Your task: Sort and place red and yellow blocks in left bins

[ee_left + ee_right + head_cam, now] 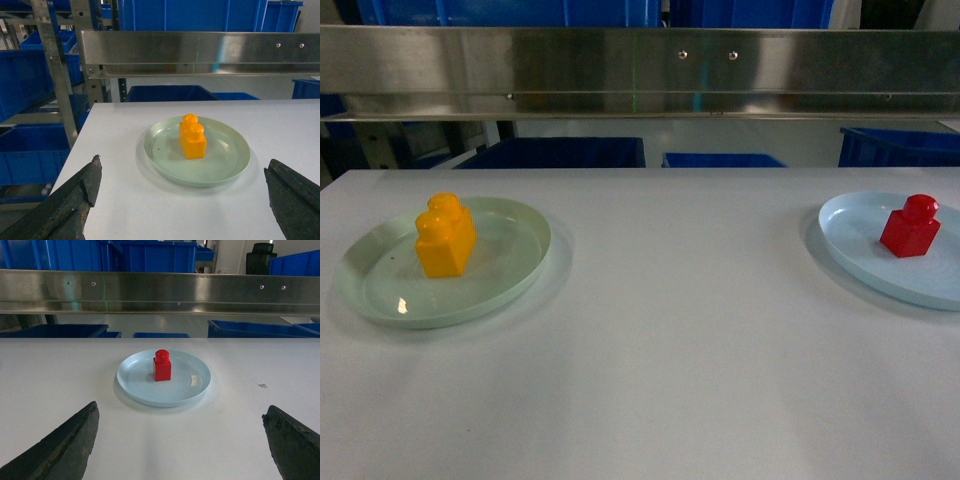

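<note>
An orange-yellow block point(445, 238) point(192, 137) with two studs stands on a pale green plate point(510, 262) point(225, 155) at the table's left. At the right, a red block point(910, 227) point(162, 366) with one stud sits on a pale blue plate point(850, 245) point(190, 382). My left gripper point(182, 172) is open, hovering short of the green plate. The right gripper point(180, 412) is open too, just short of the blue plate. Neither gripper shows in the head view. Blue bins point(30, 150) point(170, 93) stand left of and behind the table.
A steel shelf rail point(640, 70) runs across above the table's far edge, with more blue crates point(560, 152) behind and above it. A metal rack upright point(55, 75) stands at the table's left. The white table point(680, 330) stretches between the two plates.
</note>
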Tool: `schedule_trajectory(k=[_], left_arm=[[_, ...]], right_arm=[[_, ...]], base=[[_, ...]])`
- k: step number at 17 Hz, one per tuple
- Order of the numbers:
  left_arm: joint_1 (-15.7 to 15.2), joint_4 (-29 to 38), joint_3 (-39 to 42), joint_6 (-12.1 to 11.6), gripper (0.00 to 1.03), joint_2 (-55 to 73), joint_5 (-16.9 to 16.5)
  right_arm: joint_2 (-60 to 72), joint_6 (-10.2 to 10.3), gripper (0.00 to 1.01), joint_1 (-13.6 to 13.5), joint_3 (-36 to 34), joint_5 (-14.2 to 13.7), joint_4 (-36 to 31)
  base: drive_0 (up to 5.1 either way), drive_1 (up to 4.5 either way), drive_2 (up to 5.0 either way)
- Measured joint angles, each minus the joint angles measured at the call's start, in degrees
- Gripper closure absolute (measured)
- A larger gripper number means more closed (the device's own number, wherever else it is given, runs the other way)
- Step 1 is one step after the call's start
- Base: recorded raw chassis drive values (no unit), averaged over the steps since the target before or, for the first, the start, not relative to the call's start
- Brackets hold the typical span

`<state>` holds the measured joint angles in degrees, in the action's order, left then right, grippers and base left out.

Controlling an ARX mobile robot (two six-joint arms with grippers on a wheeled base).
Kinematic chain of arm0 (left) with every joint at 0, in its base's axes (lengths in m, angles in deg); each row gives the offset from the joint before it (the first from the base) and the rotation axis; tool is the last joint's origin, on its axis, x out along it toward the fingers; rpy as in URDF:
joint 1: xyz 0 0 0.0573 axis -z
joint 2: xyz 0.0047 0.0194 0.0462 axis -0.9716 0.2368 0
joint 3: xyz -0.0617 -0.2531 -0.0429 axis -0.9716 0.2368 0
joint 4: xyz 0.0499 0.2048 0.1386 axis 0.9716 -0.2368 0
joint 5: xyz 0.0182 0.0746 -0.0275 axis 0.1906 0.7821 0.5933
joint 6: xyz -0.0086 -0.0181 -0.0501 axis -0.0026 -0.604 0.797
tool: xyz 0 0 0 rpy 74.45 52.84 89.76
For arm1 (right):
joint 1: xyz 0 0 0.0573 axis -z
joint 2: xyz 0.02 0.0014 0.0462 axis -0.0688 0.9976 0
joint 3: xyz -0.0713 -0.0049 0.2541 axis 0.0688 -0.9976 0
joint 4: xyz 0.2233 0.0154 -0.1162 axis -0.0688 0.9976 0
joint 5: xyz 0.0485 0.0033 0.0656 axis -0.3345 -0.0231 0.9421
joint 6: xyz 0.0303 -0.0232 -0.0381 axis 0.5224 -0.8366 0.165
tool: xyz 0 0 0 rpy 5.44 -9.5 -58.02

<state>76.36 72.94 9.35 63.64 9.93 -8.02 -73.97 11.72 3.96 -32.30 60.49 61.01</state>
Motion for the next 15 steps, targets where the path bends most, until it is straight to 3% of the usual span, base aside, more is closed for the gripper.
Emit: schedule_trajectory(k=[15], left_arm=[[0.02,0.0,0.0,0.0,0.05,0.0,0.0]], right_arm=[[0.0,0.0,0.03,0.0,0.0,0.0,0.0]], base=[[0.0,0.0,0.0]])
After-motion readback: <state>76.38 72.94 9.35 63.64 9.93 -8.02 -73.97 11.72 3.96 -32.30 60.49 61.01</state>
